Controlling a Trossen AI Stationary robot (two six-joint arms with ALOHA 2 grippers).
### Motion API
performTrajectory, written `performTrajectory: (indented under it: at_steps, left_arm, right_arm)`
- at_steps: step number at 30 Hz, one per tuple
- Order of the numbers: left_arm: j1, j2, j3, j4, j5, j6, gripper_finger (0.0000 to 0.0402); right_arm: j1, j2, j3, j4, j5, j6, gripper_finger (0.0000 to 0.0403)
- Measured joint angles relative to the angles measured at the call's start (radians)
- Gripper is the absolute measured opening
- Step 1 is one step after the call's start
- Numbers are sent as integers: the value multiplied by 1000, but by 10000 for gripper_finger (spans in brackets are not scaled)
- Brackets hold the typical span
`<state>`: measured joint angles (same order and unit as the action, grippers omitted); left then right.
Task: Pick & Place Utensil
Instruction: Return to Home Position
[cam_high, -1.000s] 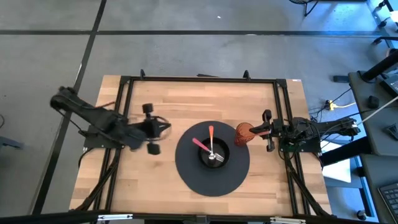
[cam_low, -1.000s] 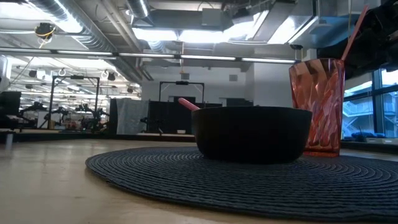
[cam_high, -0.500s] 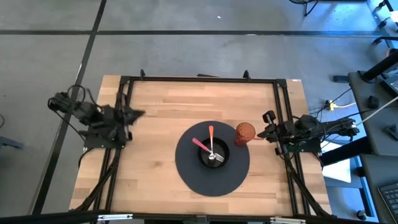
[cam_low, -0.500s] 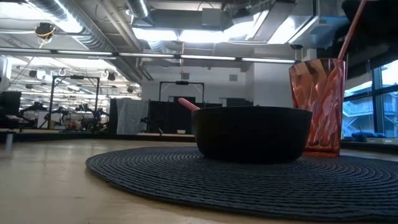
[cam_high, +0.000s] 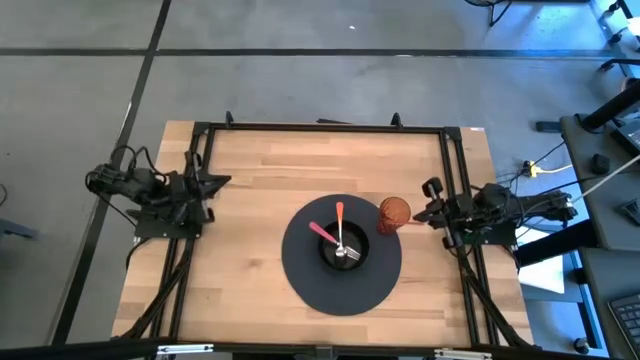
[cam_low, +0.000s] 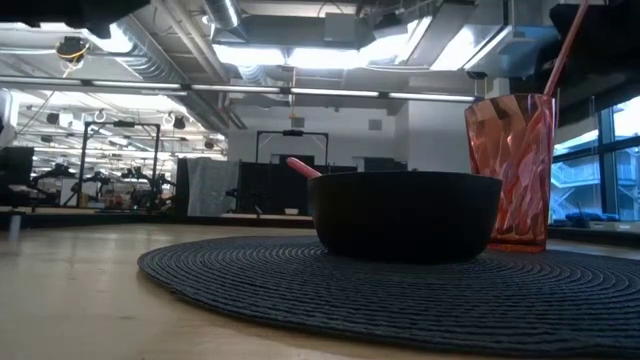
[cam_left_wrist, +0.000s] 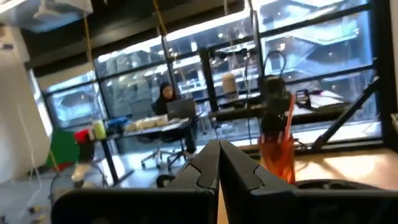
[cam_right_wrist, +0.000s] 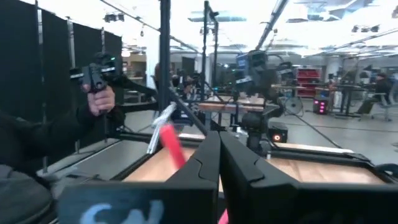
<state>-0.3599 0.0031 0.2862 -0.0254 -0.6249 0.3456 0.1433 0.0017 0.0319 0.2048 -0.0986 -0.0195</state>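
Observation:
A black bowl (cam_high: 343, 251) stands on a round dark mat (cam_high: 300, 270) at mid-table. A pink utensil (cam_high: 322, 232) and an orange one (cam_high: 340, 214) rest in the bowl, their handles leaning on its rim. A red cup (cam_high: 393, 213) stands at the mat's right edge, with a thin red stem (cam_low: 563, 50) leaning out of it. My left gripper (cam_high: 222, 181) is shut and pulled back at the table's left edge. My right gripper (cam_high: 418, 214) is shut, just right of the cup, with nothing between its fingers (cam_right_wrist: 205, 158).
A black frame (cam_high: 320, 127) runs along the table's far, left and right sides. Bare wood lies left of the mat and beyond it. Cables and a desk (cam_high: 600, 270) lie off the right edge. A person (cam_left_wrist: 165, 99) sits at a desk far off in the room.
My left arm has drawn back from over the table toward its left edge and folded down, its gripper tipping up toward level. My right gripper has backed a little away from the cup toward the right edge. Bowl, utensils and cup have kept still.

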Motion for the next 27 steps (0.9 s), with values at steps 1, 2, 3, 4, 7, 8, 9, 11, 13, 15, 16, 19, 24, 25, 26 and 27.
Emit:
performTrajectory:
  at_steps: [1, 2, 3, 4, 7, 8, 9, 11, 13, 15, 16, 19, 24, 25, 26, 27]
  left_arm:
    - [0, 0, 0, 1, 3, 19, 2]
    - [0, -1, -1, -7, 1, 40, 2]
    - [0, -2, -2, -11, -1, 49, 2]
    - [0, -2, 4, -11, 6, 47, 2]
    - [-1, -3, 27, -3, 39, 38, 2]
    - [-1, -3, 27, -19, 58, 39, 2]
    - [-1, -2, 24, -43, 75, 39, 1]
    - [-1, -2, 13, -59, 107, 23, 2]
    - [-1, -2, -9, -45, 122, 8, 2]
    - [-1, -3, -49, -33, 122, 8, 2]
    - [-1, -3, -70, -22, 124, 8, 2]
    - [-1, -3, -118, 23, 166, 21, 3]
    - [7, -3, -192, 68, 121, 32, 2]
    - [13, -3, -197, 72, 118, 33, 2]
    - [19, -3, -207, 65, 119, 32, 2]
    - [25, -3, -217, 55, 127, 32, 3]
  right_arm:
    - [-5, 0, 1, 1, 5, 6, 5]
    - [-10, 0, 3, 0, 16, 7, 5]
    - [-16, 0, 8, -8, 25, 7, 5]
    - [-25, 0, 14, -26, 28, 1, 5]
    - [-43, 0, 26, -68, 27, -10, 5]
    - [-46, 0, 26, -74, 24, -6, 5]
    - [-47, 0, 26, -78, 17, -3, 5]
    - [-46, -1, 17, -73, 10, 1, 5]
    - [-46, 0, 7, -75, 21, 0, 5]
    - [-47, 0, -6, -74, 60, 1, 5]
    - [-47, 0, -12, -76, 77, 2, 5]
    - [-47, 0, -26, -84, 106, -7, 5]
    - [-47, 0, -26, -96, 106, -15, 5]
    - [-47, 0, -26, -104, 106, -15, 5]
    - [-47, 0, -26, -112, 106, -14, 5]
    - [-47, 0, -26, -119, 106, -14, 6]
